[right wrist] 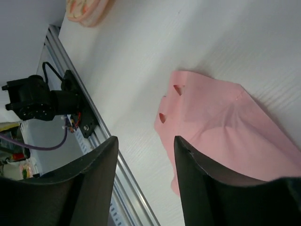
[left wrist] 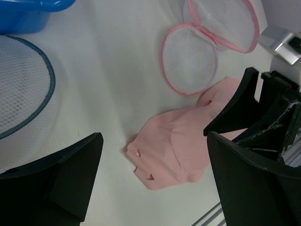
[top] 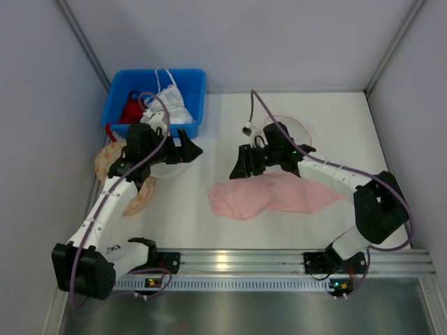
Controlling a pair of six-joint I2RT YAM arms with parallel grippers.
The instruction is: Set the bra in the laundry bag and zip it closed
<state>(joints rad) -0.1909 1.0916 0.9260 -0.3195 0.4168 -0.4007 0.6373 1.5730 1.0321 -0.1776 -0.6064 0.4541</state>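
To the left of the bra (top: 272, 195), the left gripper (left wrist: 153, 141) hovers with its jaws spread wide and empty, probably waiting to steady the bag. The bra lies flat on the table. Over its left end the right gripper (right wrist: 146, 141) has its jaws parted and holds nothing. Just beyond the bra, the laundry bag (left wrist: 190, 61) lies unzipped, apparently ready for loading.

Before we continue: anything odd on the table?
Nothing spilled or damaged. The bra lies flat outside the laundry bag, which lies unzipped. Only oddity: the red garment trails over the blue bin's rim.
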